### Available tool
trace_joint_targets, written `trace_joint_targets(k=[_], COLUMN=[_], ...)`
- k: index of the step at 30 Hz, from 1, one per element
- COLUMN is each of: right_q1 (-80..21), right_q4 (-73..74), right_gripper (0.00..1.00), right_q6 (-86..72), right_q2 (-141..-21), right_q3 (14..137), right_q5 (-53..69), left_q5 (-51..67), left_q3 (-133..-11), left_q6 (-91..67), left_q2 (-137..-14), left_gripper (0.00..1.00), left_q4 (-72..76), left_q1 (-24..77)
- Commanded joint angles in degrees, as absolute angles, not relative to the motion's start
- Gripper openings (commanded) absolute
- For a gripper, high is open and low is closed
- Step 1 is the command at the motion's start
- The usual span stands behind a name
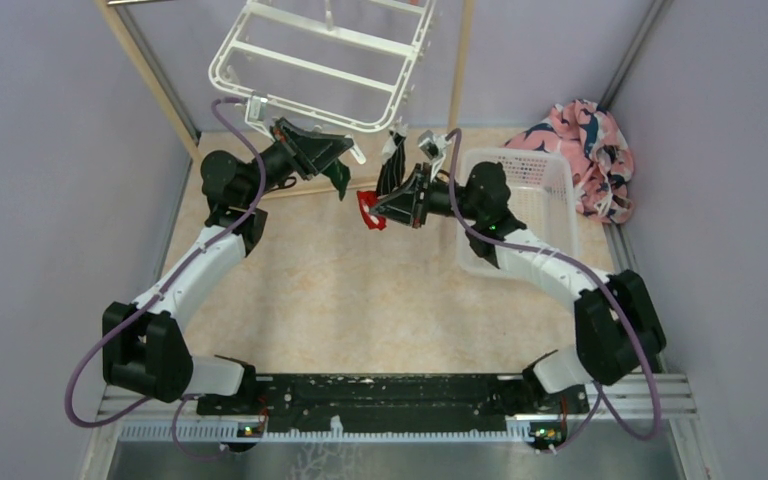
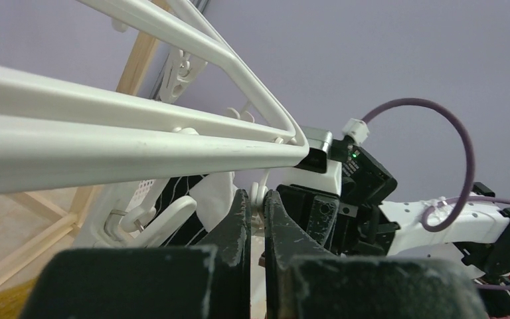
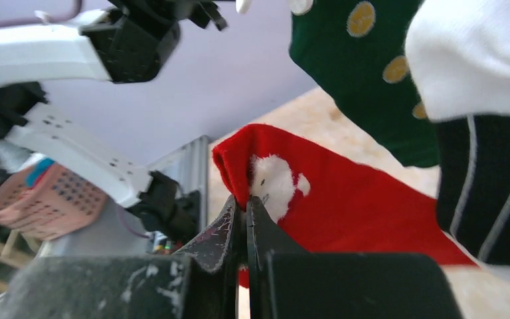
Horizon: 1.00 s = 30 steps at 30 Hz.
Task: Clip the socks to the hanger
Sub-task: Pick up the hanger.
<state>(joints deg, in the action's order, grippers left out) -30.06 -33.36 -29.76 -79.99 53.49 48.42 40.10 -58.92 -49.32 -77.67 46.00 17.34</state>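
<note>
The white hanger (image 1: 320,60) hangs at the back; its bars also fill the left wrist view (image 2: 106,133). My left gripper (image 1: 352,152) is at the hanger's near edge, shut on a small white clip (image 2: 259,198). The green sock (image 1: 338,178) hangs just below it, and the black striped sock (image 1: 392,170) hangs from the same edge. My right gripper (image 1: 385,208) is shut on the red sock (image 1: 368,212) and holds it up below the hanger. The right wrist view shows the red sock (image 3: 345,199) pinched at its fold, with the green sock (image 3: 365,73) and the black sock (image 3: 485,193) above it.
A white perforated basket (image 1: 530,190) stands at the right under my right arm. A pink-and-navy cloth heap (image 1: 585,150) lies behind it. Wooden rack poles (image 1: 150,80) rise at the back left and beside the hanger. Purple walls close in both sides.
</note>
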Motion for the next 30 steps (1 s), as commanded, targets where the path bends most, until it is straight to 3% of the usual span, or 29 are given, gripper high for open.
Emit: trace_joint_targets(k=[1, 10, 30], right_q1=[-28.78, -26.2, -23.48], right_q4=[-58.21, -97.83, -98.54], right_gripper=[0.0, 0.0, 0.0], right_q6=[-47.9, -83.08, -85.93], right_q2=[-85.87, -102.11, -106.99], right_q3=[57.99, 66.84, 72.43], right_q5=[59.25, 62.66, 61.39], left_q5=[43.1, 44.53, 46.13], left_q3=[-58.01, -57.83, -57.96], left_q6=[-49.67, -49.19, -50.87], left_q2=[-76.49, -75.89, -76.27], left_gripper=[0.0, 0.0, 0.0], left_q4=[47.31, 47.98, 50.19], left_q1=[17.92, 17.92, 17.93])
